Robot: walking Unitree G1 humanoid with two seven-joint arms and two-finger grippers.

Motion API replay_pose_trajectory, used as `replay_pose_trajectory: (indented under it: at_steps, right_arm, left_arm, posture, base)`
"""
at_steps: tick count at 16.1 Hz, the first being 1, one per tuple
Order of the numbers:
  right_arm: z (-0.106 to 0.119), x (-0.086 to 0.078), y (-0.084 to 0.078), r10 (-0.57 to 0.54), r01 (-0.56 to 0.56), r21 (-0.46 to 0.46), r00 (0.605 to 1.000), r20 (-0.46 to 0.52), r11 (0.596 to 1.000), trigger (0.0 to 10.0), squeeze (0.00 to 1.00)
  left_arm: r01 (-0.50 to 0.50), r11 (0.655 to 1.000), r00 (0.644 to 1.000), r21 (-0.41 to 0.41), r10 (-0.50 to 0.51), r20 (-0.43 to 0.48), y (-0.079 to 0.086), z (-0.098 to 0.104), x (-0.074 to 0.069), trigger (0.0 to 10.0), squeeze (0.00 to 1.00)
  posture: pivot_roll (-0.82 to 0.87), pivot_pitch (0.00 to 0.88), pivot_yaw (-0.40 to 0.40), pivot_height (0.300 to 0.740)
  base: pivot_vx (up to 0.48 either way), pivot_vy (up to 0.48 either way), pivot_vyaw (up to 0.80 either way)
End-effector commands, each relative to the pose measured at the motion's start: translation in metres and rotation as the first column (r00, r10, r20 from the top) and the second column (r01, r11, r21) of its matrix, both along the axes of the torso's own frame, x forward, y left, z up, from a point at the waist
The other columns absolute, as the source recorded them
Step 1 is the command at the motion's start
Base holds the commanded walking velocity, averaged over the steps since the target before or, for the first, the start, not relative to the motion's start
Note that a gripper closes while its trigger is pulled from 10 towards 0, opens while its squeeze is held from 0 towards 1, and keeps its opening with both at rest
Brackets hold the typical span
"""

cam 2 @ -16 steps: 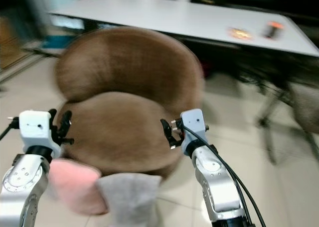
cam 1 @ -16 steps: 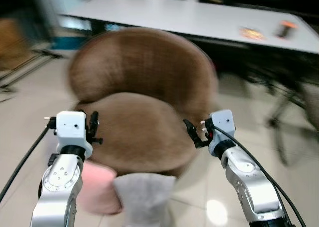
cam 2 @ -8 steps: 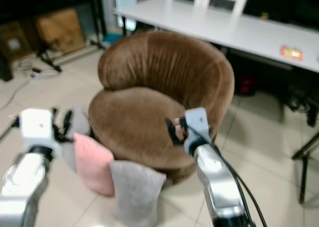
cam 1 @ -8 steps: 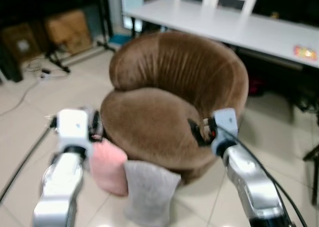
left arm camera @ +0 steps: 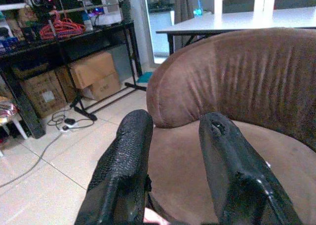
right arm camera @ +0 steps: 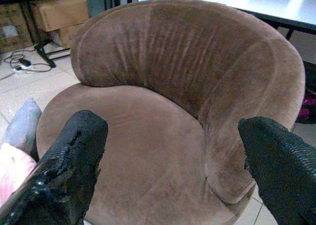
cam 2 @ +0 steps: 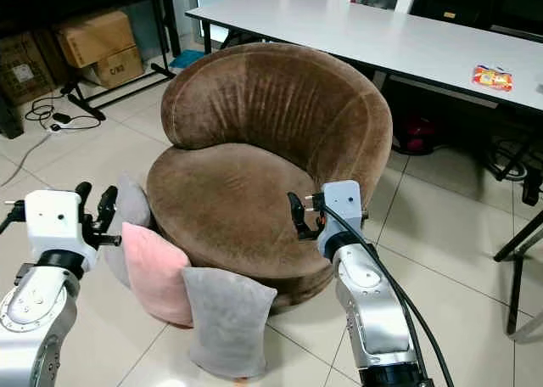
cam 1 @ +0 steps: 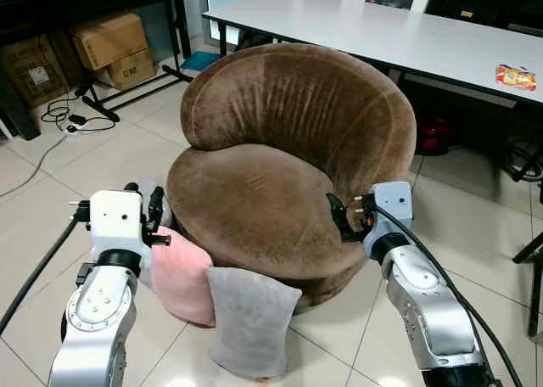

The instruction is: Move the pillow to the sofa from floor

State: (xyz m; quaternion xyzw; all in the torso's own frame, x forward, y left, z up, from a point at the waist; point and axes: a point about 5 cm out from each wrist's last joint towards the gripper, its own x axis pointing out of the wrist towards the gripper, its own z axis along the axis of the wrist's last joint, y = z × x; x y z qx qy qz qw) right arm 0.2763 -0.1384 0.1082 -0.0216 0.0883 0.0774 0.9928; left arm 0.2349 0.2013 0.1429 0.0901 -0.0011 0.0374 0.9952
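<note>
1. Brown sofa [cam 1: 280,175] dead ahead on tiled floor [cam 1: 51,192].
2. Pink pillow [cam 1: 182,277] propped against sofa base at 7 o'clock, grey pillow [cam 1: 249,319] touching beside it.
3. Left end effector [cam 1: 144,213] fingers slightly apart, above pink pillow.
4. Right end effector [cam 1: 341,221] spread wide at sofa's 4 o'clock edge.

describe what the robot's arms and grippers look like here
Both arms are silver metal with rounded, riveted joint housings and a white boxy wrist block. Left gripper and right gripper each have two long black fingers with a textured, pebbled surface. A black cable trails from each wrist.
</note>
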Motion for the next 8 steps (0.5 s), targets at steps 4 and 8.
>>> replay_pose_trajectory:
  at_steps: [4, 8]
  right_arm:
    - [0.0053, -0.0013, -0.0050, -0.034, 0.035, -0.010, 0.998, 0.051, 0.999, 10.0, 0.00]
    - [0.0042, -0.0035, -0.0066, -0.057, 0.058, -0.011, 0.997, 0.060, 0.998, 10.0, 0.00]
  left_arm:
    - [-0.023, 1.000, 1.000, -0.012, 0.023, 0.003, 0.0052, 0.0011, -0.0002, 10.0, 0.00]
    - [-0.015, 0.998, 0.999, 0.056, 0.012, 0.048, 0.0044, -0.0002, -0.0010, 10.0, 0.00]
  posture:
    - [-0.11, 0.000, -0.007, 0.681]
    - [-0.11, 0.000, -0.006, 0.636]
  base:
    - [0.000, 0.000, 0.00]
    - [0.000, 0.000, 0.00]
